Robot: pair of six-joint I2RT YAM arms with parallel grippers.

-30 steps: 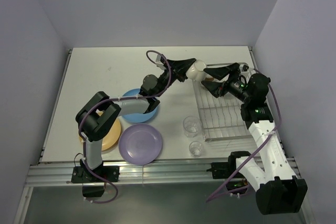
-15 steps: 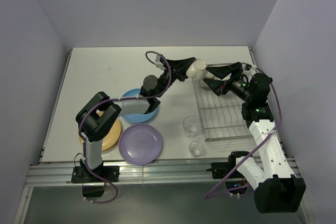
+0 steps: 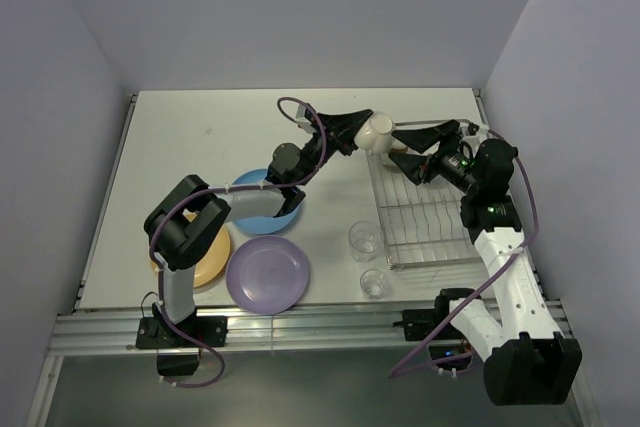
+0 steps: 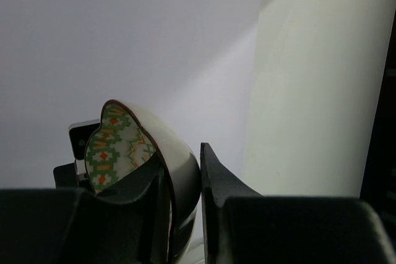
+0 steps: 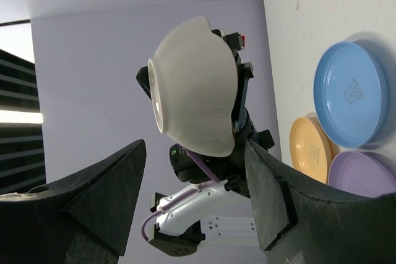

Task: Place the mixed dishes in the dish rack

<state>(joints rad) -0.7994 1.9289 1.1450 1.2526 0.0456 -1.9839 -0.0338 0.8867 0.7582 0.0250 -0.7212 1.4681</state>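
Two sets of jaws face each other above the surface [image 3: 200,137] by the dish rack's [image 3: 425,217] far left corner: left jaws pinch the small floral bowl [image 3: 376,131] aloft by its rim, while right jaws gape empty towards it and should close squarely on its wall before the left releases.

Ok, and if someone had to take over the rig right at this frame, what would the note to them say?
Left gripper: shut on the small floral bowl, held in the air by the far left corner of the dish rack.
Right gripper: open, jaws pointed at the bowl, not gripping it.
On the table: blue plate, orange-yellow plate, purple plate; far glass and near glass just left of the rack.
Done: none of these is in the rack yet.
Left: rack the bowl, probably by handing it to the right gripper, then the plates and glasses.
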